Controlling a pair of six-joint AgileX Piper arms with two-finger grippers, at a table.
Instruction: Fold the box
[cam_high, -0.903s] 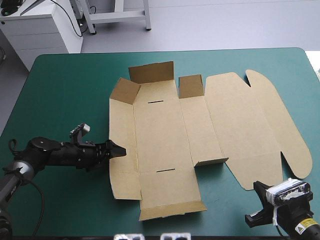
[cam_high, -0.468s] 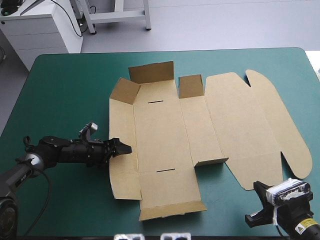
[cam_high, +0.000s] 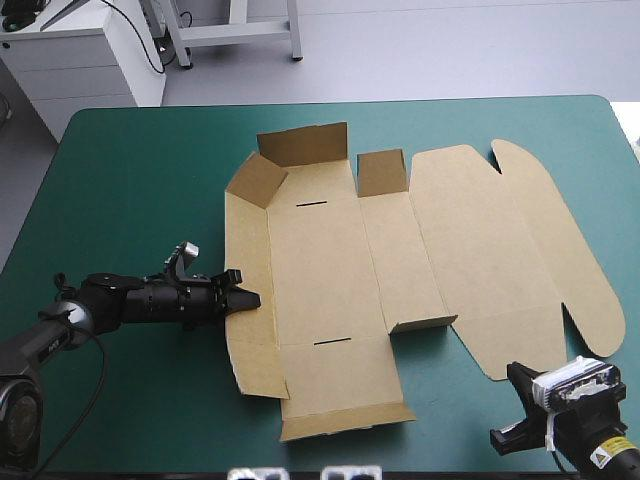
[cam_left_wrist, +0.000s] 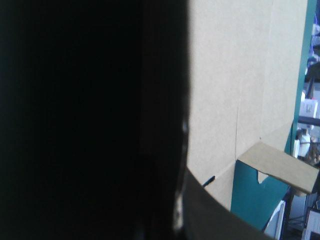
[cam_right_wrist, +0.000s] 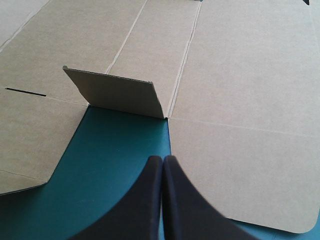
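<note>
The box (cam_high: 400, 250) was spread mostly flat in the middle of the table (cam_high: 130, 170), its left wall judged the step in hand, the left gripper (cam_high: 238, 290) set at that edge (grip untellable), the right gripper (cam_right_wrist: 162, 160) pinched together, idle; lifting along the crease was called for.

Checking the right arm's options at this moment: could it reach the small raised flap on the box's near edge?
Probably yes. The raised flap of the box stands just ahead of the shut right gripper. Only bare teal-green cover lies between them, and nothing stands in the way.
</note>
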